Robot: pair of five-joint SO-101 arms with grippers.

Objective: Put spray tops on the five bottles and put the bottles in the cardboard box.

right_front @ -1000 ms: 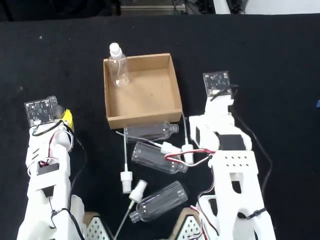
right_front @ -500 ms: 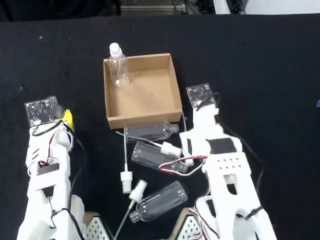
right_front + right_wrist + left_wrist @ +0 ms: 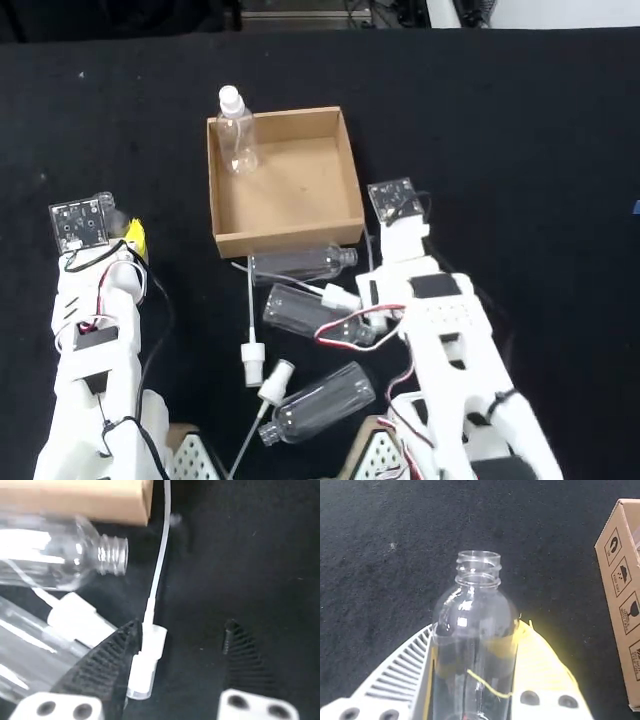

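Table: the black cloth-covered table (image 3: 540, 120) stretches wide past the box toward 12, 3 and 9 o'clock in the high view.
Box: the open-topped brown cardboard box (image 3: 288, 238) is square with upright walls. Its 6 o'clock wall stands just beside the upper lying bottle.
Finished bottle: a clear plastic bottle with a white spray top (image 3: 237, 128) stands upright in the box's 11 o'clock corner.
Lying bottles: three clear plastic bottles lie on their sides at 6 o'clock of the box. They are the upper lying bottle (image 3: 300, 263), the middle lying bottle (image 3: 305, 312) and the lower lying bottle (image 3: 322, 400).
Loose tops: two white spray tops with thin dip tubes (image 3: 253, 360) (image 3: 277, 376) lie close together between the lying bottles. A third white top (image 3: 340, 296) rests by the middle lying bottle.
Left gripper: the white and yellow-taped left gripper (image 3: 477, 630) sits at 8 o'clock of the box. It is clamped on a clear open-necked plastic bottle (image 3: 477, 595), whose neck projects past the fingertips. A strip of cloth separates it from the box wall.
Right gripper: the black-fingered right gripper (image 3: 181, 626) hangs at 4 o'clock of the box, jaws spread and holding nothing.
Target top: a white spray top with a long dip tube (image 3: 145, 662) lies on the cloth between the jaws. It is just beside one finger (image 3: 112, 660), though contact cannot be told, and apart from the other. Its tube runs past the box corner.
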